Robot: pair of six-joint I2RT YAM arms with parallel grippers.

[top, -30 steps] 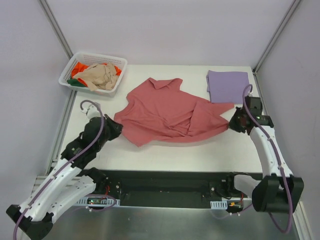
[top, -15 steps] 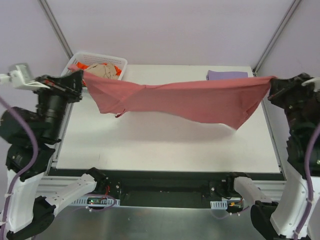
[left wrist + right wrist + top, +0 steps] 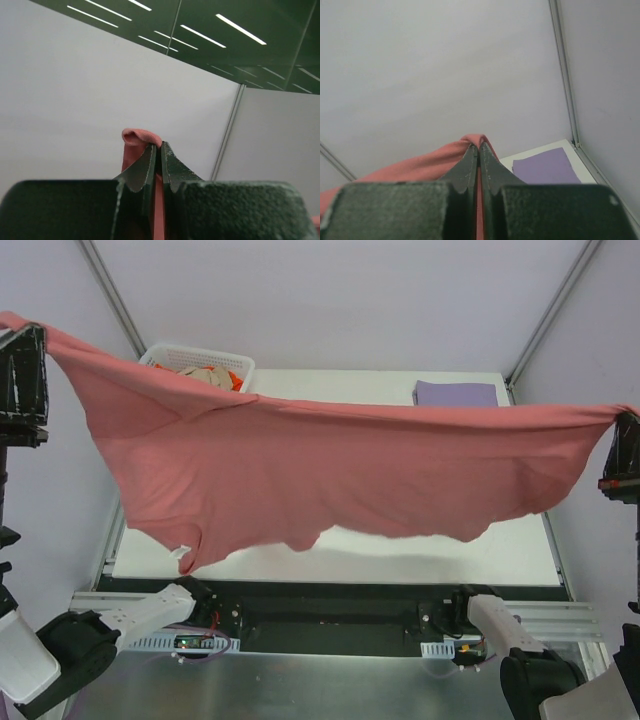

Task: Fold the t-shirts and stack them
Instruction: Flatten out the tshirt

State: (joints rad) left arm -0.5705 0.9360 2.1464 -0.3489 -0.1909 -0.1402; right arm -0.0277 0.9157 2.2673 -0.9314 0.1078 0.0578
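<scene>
Spreading step: left pincer [image 3: 158,152] and right pincer [image 3: 478,150] clamp the rose-red cloth t-shirt [image 3: 330,475] stretched between them; next, probably, laying it flat on the tabletop [image 3: 450,560] below.

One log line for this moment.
rose shirt: stretched in air between arms | left gripper: shut on rose shirt | right gripper: shut on rose shirt | purple shirt: folded on table
</scene>
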